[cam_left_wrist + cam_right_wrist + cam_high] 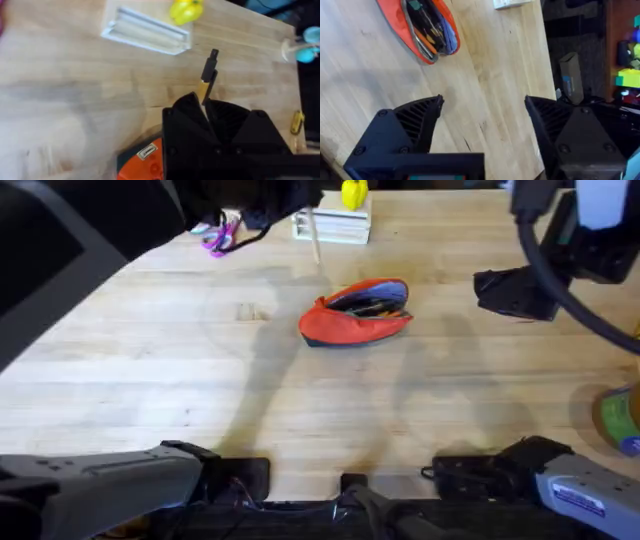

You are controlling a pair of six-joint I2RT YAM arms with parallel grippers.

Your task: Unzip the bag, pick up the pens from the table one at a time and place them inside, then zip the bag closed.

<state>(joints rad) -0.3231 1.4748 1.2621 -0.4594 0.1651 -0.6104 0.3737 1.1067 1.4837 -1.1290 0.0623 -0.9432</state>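
Red-orange soft fabric pouch (356,313) lying unzipped on the light wooden plank tabletop (150,390), just past centre toward 12 o'clock, pens visible inside. Left gripper (206,100) clamped on a slim yellow-tan pen (208,75), up at 12 o'clock. Right gripper (482,112) spread wide apart at 3 o'clock, holding nothing.

Overhead looked down and forward across the table (200,410); both wrist views hung close above, sharing the bag (355,312).

red-orange bag (355,320) with blue lining on pale wood-grain table (200,380).
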